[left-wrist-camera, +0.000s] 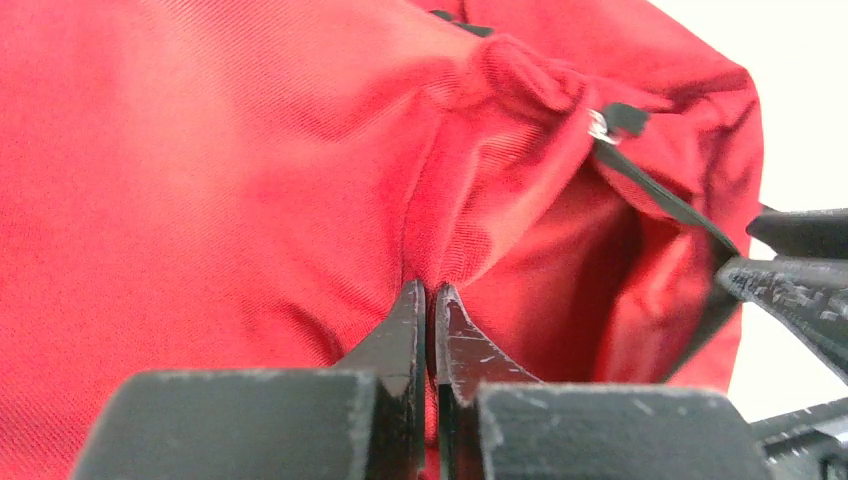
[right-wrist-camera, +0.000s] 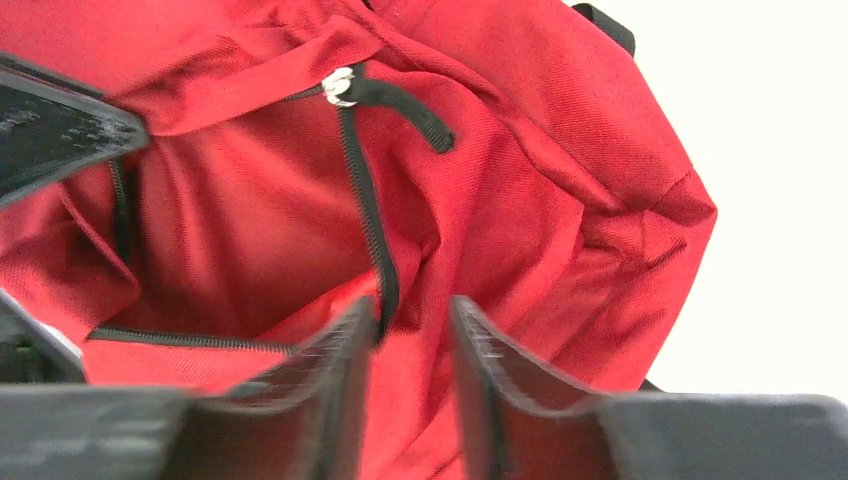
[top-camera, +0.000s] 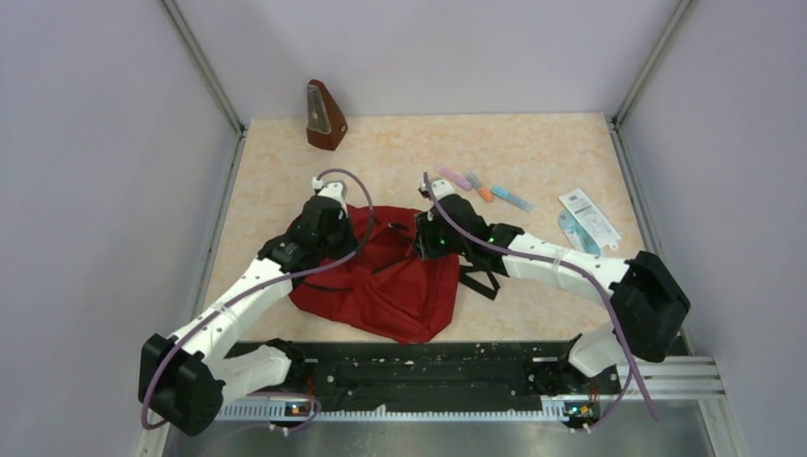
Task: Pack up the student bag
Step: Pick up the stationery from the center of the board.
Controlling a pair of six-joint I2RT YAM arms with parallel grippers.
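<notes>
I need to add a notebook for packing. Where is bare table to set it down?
Bare: the far strip between metronome and pens, and the patch between metronome and bag. Crowded: the right side, with pens and packets.

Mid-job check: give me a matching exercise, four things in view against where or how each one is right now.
1. left gripper
2. right gripper
3. metronome
4. pens

A. far-left corner of the table
B. jaws apart at the zipper
C. lying to the right of the student bag
D. pinched shut on the student bag

Pairs: 1-D, 2-B, 3-A, 4-C
</notes>
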